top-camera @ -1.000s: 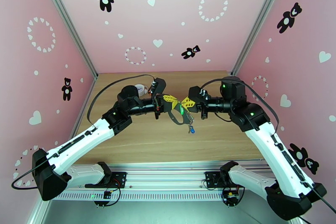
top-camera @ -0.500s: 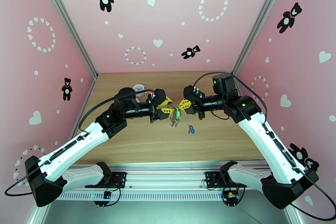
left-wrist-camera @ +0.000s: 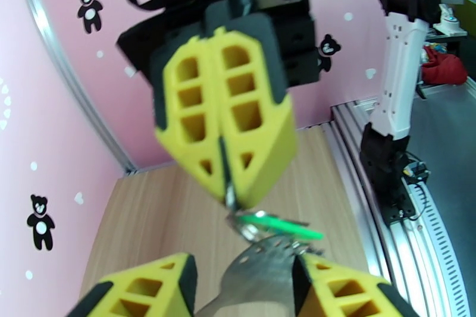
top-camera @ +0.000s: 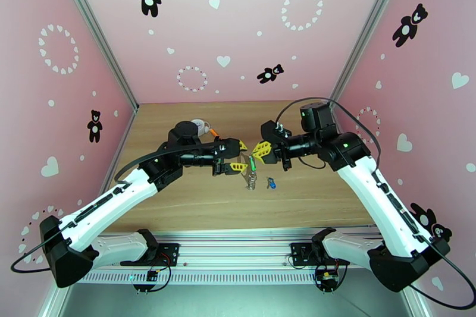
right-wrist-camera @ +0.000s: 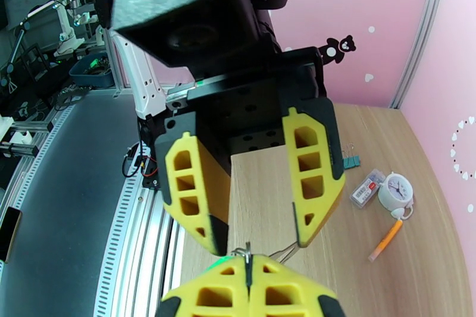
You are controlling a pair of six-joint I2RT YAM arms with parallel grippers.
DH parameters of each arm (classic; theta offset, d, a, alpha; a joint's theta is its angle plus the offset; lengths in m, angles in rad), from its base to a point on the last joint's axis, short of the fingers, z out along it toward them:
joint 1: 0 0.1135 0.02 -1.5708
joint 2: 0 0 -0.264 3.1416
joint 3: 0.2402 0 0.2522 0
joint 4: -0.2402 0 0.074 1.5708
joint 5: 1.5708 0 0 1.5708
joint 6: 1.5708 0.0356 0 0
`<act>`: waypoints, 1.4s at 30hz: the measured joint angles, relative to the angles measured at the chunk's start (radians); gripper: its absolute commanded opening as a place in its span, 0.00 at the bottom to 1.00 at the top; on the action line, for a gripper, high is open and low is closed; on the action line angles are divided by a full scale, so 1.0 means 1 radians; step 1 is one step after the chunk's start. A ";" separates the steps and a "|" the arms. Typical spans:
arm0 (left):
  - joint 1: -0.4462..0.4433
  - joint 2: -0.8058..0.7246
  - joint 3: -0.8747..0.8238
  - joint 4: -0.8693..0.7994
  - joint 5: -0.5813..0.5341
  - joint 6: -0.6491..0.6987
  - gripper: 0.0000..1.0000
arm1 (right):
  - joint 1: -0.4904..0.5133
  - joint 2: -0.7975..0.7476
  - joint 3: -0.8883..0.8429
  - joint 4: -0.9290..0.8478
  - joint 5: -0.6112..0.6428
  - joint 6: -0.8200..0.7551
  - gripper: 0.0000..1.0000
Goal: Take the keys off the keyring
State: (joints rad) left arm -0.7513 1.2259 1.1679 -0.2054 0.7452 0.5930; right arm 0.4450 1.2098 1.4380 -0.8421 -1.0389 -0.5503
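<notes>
My right gripper (top-camera: 256, 150) is shut on the thin metal ring of the keyring (left-wrist-camera: 239, 224). A green-tagged key (top-camera: 252, 163) hangs just under its tips, and a short chain (top-camera: 252, 181) dangles below that to the table. The green key (left-wrist-camera: 279, 224) sticks out sideways in the left wrist view. A blue-tagged key (top-camera: 271, 182) lies apart on the wood to the right of the chain. My left gripper (top-camera: 240, 156) stands open facing the right one, its fingers either side of the ring without touching it. I cannot make out the black strap loop.
A small white clock (right-wrist-camera: 395, 190), an orange pen (right-wrist-camera: 385, 239), a red-and-white tag (right-wrist-camera: 368, 186) and a teal clip (right-wrist-camera: 350, 160) lie toward the back left of the wooden table (top-camera: 309, 193). Pink walls close three sides.
My left gripper has opened and let go of the black strap it was pulling, and it has drawn back slightly. The right gripper stays shut, a little lower. The blue key has not moved.
</notes>
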 measured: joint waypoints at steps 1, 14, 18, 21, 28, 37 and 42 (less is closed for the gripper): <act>0.000 0.007 0.010 -0.005 0.008 0.006 0.47 | 0.000 0.002 0.001 0.000 -0.003 0.000 0.00; 0.000 0.102 0.086 -0.065 0.078 0.047 0.34 | 0.000 0.008 0.014 -0.001 -0.040 0.000 0.00; 0.000 0.104 0.086 -0.065 0.086 0.037 0.29 | 0.000 0.008 0.014 -0.001 -0.040 0.000 0.00; 0.000 0.104 0.084 -0.053 0.088 0.026 0.30 | 0.000 0.008 0.014 0.000 -0.040 0.000 0.00; 0.000 0.104 0.062 -0.012 0.095 -0.009 0.20 | 0.000 0.008 0.014 0.009 -0.033 0.008 0.00; 0.002 0.104 0.033 0.031 0.097 -0.061 0.10 | 0.000 -0.007 0.003 0.028 0.012 0.021 0.00; 0.002 0.104 0.029 0.042 0.097 -0.101 0.08 | 0.012 -0.035 -0.021 0.066 0.066 0.039 0.00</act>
State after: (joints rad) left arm -0.7490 1.3296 1.1973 -0.1638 0.8417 0.4923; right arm 0.4568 1.1748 1.4170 -0.7761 -0.9726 -0.5114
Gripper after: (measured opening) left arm 0.094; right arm 0.048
